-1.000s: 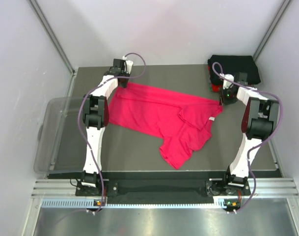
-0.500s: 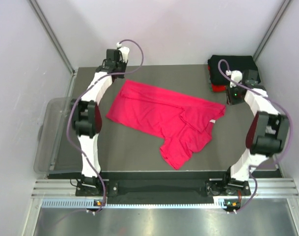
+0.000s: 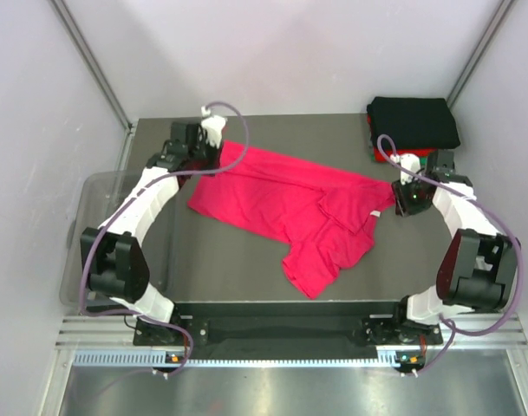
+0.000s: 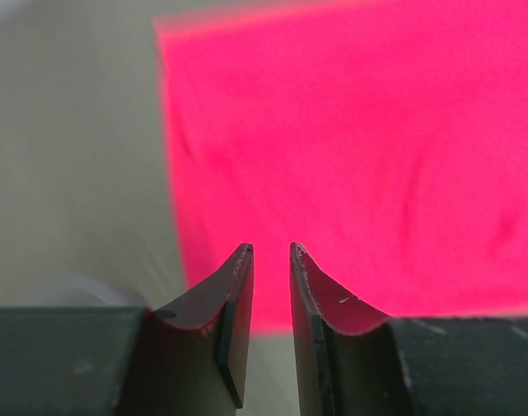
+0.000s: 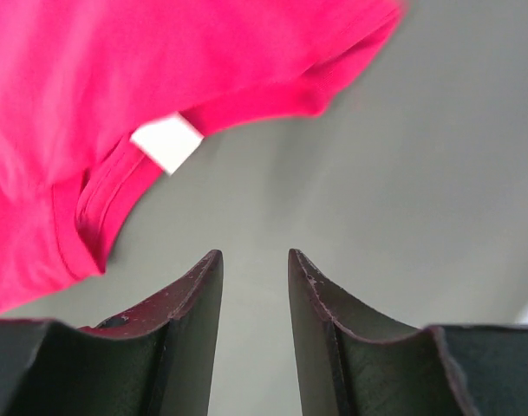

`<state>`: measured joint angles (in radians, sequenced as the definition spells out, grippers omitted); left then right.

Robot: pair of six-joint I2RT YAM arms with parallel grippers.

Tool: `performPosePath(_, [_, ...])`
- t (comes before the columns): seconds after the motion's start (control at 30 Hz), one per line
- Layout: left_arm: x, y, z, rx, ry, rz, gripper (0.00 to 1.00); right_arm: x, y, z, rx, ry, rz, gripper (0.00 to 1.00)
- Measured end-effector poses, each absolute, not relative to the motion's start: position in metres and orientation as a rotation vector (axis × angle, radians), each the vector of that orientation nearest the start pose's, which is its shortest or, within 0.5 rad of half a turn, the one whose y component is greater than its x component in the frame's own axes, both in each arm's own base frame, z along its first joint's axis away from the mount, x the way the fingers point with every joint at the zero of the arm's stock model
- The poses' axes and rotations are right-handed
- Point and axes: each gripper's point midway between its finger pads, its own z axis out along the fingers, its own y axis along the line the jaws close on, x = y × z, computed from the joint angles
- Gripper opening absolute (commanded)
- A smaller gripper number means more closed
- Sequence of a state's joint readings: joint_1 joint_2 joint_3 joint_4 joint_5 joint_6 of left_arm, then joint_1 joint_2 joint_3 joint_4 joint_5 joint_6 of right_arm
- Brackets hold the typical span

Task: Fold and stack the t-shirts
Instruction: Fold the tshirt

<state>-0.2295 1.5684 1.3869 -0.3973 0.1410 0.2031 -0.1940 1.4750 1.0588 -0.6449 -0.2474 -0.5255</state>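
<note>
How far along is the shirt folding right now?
Done: a folded stack, black t-shirt on top, sits at the far right corner of the table. In hand: nothing; the left pincer and right pincer hover empty at the edges of the pink t-shirt. Left: that shirt lies rumpled and only partly folded, not yet stacked.

nothing can be read: the small white neck label point(image 5: 166, 142) on the pink t-shirt point(image 5: 116, 61) looks blank.
</note>
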Motion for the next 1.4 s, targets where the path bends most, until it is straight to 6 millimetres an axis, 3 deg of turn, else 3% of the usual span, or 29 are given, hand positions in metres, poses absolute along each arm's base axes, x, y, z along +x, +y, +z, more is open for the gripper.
performPosePath(0.1, [0.410,-0.116,0.164,0.576,2.242,-0.201,0.28,0.323,-0.038,0.081,-0.520,2.575,0.104,0.36])
performPosePath(0.23, [0.386,-0.111,0.125,0.595,2.348,-0.210,0.28,0.330,-0.037,0.073,-0.520,2.577,0.132,0.35])
performPosePath(0.5, [0.385,-0.108,0.111,0.624,2.379,-0.192,0.26,0.368,-0.035,0.053,-0.477,2.596,0.218,0.32])
performPosePath(0.7, [0.393,-0.101,0.072,0.638,2.493,-0.136,0.25,0.388,-0.038,0.041,-0.448,2.616,0.224,0.28])
performPosePath(0.9, [0.399,-0.098,0.045,0.646,2.571,-0.106,0.24,0.397,-0.052,0.024,-0.423,2.667,0.146,0.23])
performPosePath(1.4, [0.408,-0.091,0.027,0.666,2.620,-0.048,0.21,0.420,-0.086,0.025,-0.419,2.677,-0.102,0.15])
